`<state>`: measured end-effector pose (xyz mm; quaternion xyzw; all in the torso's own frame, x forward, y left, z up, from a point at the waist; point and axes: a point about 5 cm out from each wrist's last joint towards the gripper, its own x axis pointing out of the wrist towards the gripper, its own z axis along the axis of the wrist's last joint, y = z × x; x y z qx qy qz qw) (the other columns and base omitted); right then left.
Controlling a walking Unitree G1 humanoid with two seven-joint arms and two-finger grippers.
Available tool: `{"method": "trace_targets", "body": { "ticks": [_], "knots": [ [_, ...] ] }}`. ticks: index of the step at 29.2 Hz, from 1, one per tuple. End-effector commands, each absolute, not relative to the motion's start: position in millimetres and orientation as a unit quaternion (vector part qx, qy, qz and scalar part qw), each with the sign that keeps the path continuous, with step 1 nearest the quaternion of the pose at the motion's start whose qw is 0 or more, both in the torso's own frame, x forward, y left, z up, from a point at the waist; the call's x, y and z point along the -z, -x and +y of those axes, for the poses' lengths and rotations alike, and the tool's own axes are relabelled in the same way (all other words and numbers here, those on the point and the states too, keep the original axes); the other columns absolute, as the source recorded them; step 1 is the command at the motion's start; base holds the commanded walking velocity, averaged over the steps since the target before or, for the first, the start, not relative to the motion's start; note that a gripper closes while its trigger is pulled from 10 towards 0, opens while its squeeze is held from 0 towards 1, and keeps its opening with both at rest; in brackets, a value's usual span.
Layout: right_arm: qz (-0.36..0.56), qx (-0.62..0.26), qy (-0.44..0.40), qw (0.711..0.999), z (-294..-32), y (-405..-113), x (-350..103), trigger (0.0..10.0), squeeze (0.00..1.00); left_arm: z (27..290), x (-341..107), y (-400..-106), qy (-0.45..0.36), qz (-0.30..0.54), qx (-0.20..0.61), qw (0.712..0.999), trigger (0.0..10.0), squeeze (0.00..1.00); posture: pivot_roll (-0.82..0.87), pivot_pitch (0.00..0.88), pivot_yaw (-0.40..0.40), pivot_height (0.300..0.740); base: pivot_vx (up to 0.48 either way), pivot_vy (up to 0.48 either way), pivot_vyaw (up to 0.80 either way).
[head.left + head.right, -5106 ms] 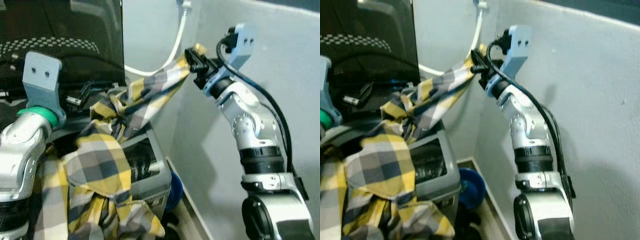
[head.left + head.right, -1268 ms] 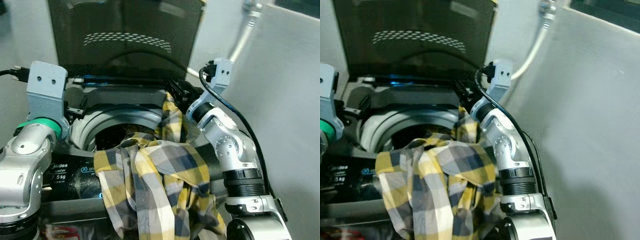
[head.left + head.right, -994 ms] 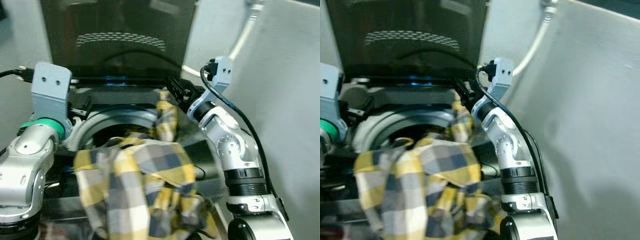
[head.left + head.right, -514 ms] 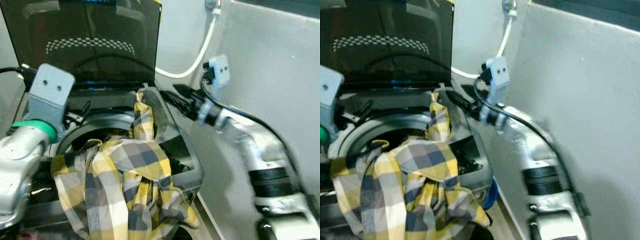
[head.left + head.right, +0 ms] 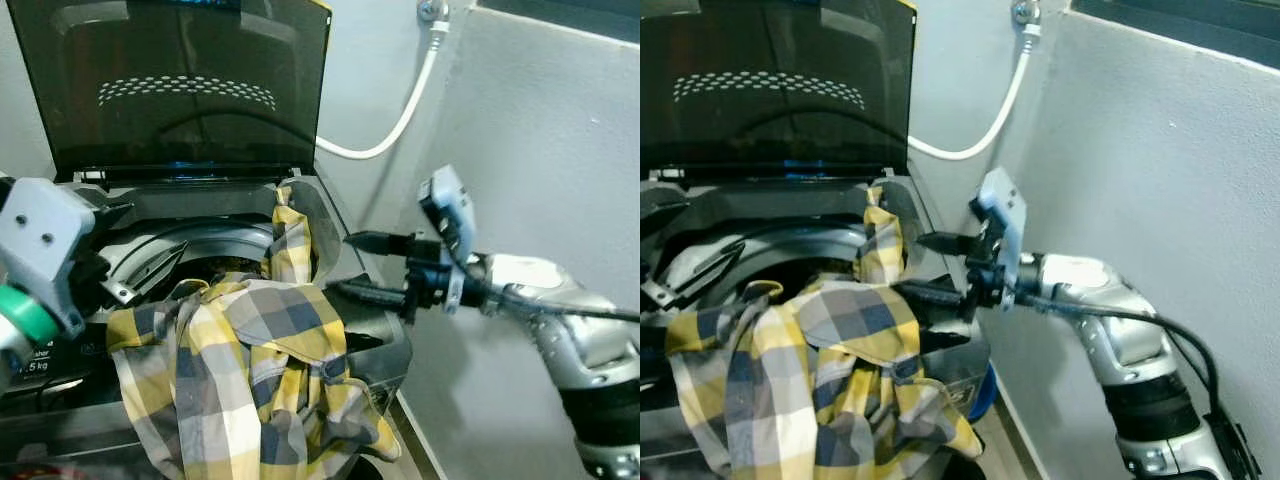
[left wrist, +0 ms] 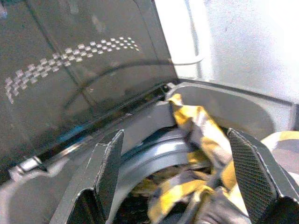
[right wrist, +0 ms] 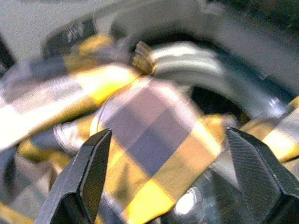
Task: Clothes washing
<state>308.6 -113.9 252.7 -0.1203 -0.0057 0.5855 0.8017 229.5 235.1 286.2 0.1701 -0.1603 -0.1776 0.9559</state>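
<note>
Grey washer (image 5: 375, 330), draped plaid shirt (image 5: 250, 360)

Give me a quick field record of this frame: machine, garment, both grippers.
machine: grey top-loading washing machine, dark tinted lid raised
garment: yellow and grey plaid shirt draped over front rim, partly inside drum
right gripper: open, empty, beside the shirt at the machine's right edge
left gripper: open, over the drum opening
wall: white hose
</note>
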Motion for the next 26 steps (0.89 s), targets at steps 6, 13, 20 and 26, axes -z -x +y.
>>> {"method": "trace_targets", "body": {
  "ticks": [6, 13, 20, 26],
  "knots": [
    [0.001, -0.618, 0.145, 0.772, -89, -299, -231, 10.0, 1.00, 230, -276, -225, -0.183, -0.160, 0.196, 0.950, 10.0, 0.00, 0.07, 0.013, -0.073, 0.740, 0.000, 0.000, 0.00],
    [0.020, -0.609, 0.185, 0.771, -75, -305, -221, 10.0, 0.94, 230, -274, -222, -0.181, -0.164, 0.211, 0.946, 10.0, 0.00, 0.08, 0.012, -0.087, 0.740, 0.000, 0.000, 0.00],
    [0.023, -0.609, 0.232, 0.758, -73, -306, -215, 10.0, 0.00, 228, -270, -220, -0.184, -0.164, 0.214, 0.945, 10.0, 0.00, 0.08, 0.014, -0.091, 0.740, 0.000, 0.000, 0.00],
    [0.014, -0.611, 0.291, 0.736, -66, -306, -201, 10.0, 0.00, 225, -267, -223, -0.188, -0.163, 0.222, 0.943, 10.0, 0.00, 0.07, 0.019, -0.083, 0.740, 0.000, 0.000, 0.00]
  ]
}}
